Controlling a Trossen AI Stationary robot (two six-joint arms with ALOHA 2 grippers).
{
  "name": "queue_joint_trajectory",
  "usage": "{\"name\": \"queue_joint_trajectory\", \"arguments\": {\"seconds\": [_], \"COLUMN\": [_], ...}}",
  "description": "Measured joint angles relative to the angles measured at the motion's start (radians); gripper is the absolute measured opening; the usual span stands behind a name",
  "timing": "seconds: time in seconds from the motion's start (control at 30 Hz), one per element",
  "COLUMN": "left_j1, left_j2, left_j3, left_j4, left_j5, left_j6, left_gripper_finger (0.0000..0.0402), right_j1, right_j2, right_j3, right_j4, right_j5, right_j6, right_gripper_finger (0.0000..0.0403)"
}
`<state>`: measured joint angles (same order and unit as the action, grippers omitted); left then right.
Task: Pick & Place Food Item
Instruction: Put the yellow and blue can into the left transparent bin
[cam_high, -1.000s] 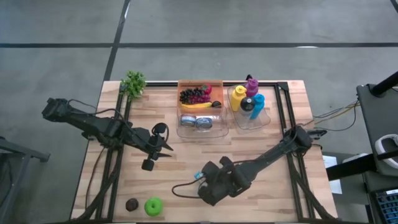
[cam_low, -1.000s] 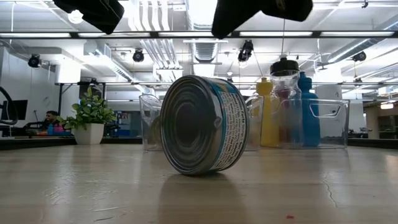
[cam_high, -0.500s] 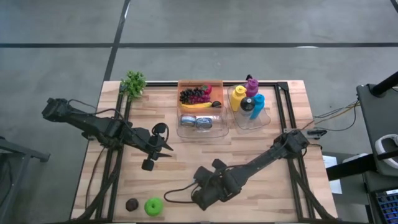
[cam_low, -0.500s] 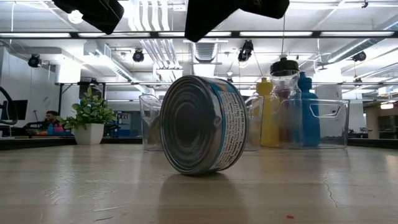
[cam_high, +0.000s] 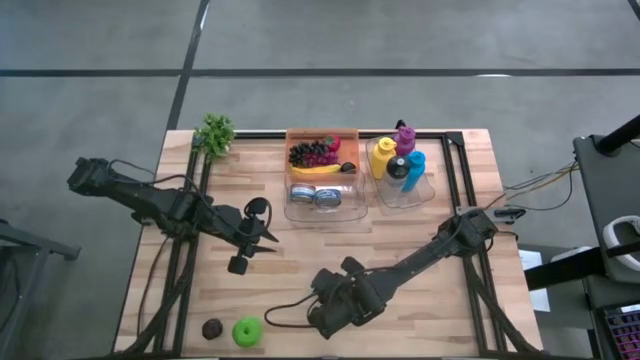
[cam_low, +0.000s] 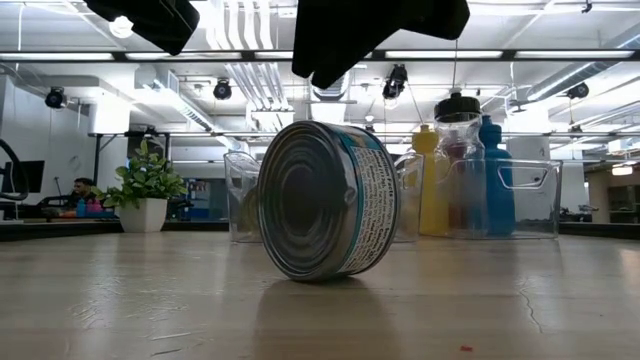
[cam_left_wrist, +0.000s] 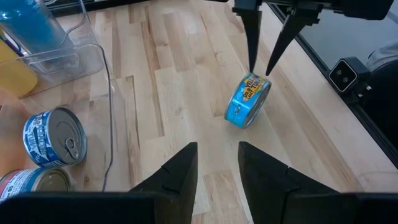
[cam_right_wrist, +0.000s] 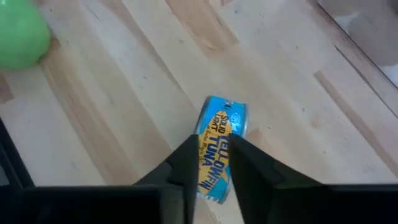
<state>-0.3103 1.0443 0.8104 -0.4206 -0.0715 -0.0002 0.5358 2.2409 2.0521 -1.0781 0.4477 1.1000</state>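
Note:
A blue-labelled tuna can (cam_left_wrist: 247, 99) stands on its curved side on the wood table, lid facing the low view (cam_low: 325, 200). My right gripper (cam_left_wrist: 260, 71) hangs just above it, fingers pointing down and narrowly open; the can (cam_right_wrist: 217, 146) shows between them. In the high view the right gripper (cam_high: 328, 308) covers the can. In no view can I see the fingers touch it. My left gripper (cam_high: 262, 233) waits open over the table's left half, its fingers (cam_left_wrist: 186, 171) aimed toward the can.
At the far edge stand an orange bin with grapes and a banana, a clear bin (cam_high: 350, 213) with two cans in front of it, and a second clear bin (cam_high: 428, 190) of coloured bottles. A green apple (cam_high: 246, 331) and a brown item (cam_high: 211, 328) lie near-left. A plant (cam_high: 214, 133) sits far-left.
My right gripper has moved toward the table's left and near edge and come down to a spot above the can. The can has stayed in place. The left arm has kept still.

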Motion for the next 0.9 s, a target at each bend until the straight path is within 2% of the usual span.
{"name": "queue_joint_trajectory", "arguments": {"seconds": [0.57,0.9], "left_j1": [0.000,0.000], "left_j2": [0.000,0.000], "left_j3": [0.000,0.000], "left_j4": [0.000,0.000], "left_j5": [0.000,0.000], "left_j6": [0.000,0.000], "left_gripper_finger": [0.0118,0.0118], "right_j1": [0.001,0.000], "right_j2": [0.000,0.002], "right_j3": [-0.012,-0.084], "right_j4": [-0.030,0.048], "right_j5": [-0.003,-0.017], "right_j6": [0.053,0.053], "right_gripper_finger": [0.0259,0.0320]}}
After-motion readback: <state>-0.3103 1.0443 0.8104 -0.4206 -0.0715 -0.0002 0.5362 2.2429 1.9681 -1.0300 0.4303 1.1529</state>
